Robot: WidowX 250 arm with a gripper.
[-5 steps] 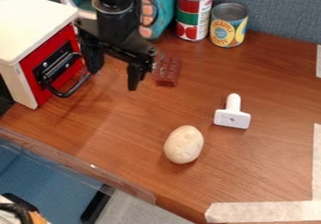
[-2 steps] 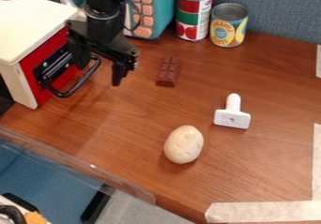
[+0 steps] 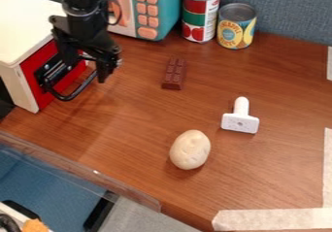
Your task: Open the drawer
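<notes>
"So, where did the drawer (image 3: 39,57) sit in the camera view?"

"At the left side, in the white-topped box (image 3: 24,27) on the counter (image 3: 139,122). Its red front looked flush with the box, so I took it as shut. The black handle (image 3: 79,89) stood out from it in a stiff loop."

"And the end effector (image 3: 86,70)?"

"It hung over the far part of that loop, its two fingers (image 3: 102,74) apart. One was close by the outer bar, the other nearer the red front. Whether either touched the handle, I couldn't tell."

"Was that the place to take hold?"

"Near enough, I thought. The middle of the outer bar would have given a straighter pull; at the far end, the drawer might have twisted and jammed."

"Would it have been heavy?"

"Light, I guessed, toy-sized and rigid, with nothing soft to crush. The bar looked smooth and thin, so pinched fingertips might have slid along it. Hooking one finger inside the loop seemed surer than squeezing."

"What about the box?"

"That was my worry. If the drawer was tight, a hard tug might have dragged the whole box over the counter. A slow, level pull, square to the front, suited it best."
</notes>
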